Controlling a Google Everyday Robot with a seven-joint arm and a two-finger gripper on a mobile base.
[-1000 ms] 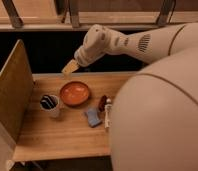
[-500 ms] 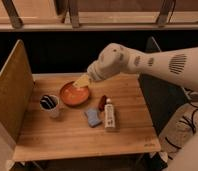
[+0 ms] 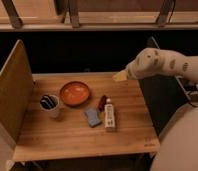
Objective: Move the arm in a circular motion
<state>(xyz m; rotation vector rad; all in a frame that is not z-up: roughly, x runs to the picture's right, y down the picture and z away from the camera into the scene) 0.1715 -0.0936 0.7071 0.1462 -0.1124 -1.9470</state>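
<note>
My cream-white arm of rounded segments reaches in from the right, above the far right part of the wooden table. A perforated vent patch shows on the segment near the right edge. The arm ends in a small flat tan tip, the gripper, which hangs over the table's back right corner, to the right of the orange bowl. It holds nothing that I can see.
On the table stand a white mug with dark things in it, a blue sponge, a white bottle lying flat and a small red object. A wooden side panel rises at the left. My base fills the lower right.
The arm has swung from over the table's left middle, past the orange bowl, to the back right corner. The tan tip moved right and slightly down.
</note>
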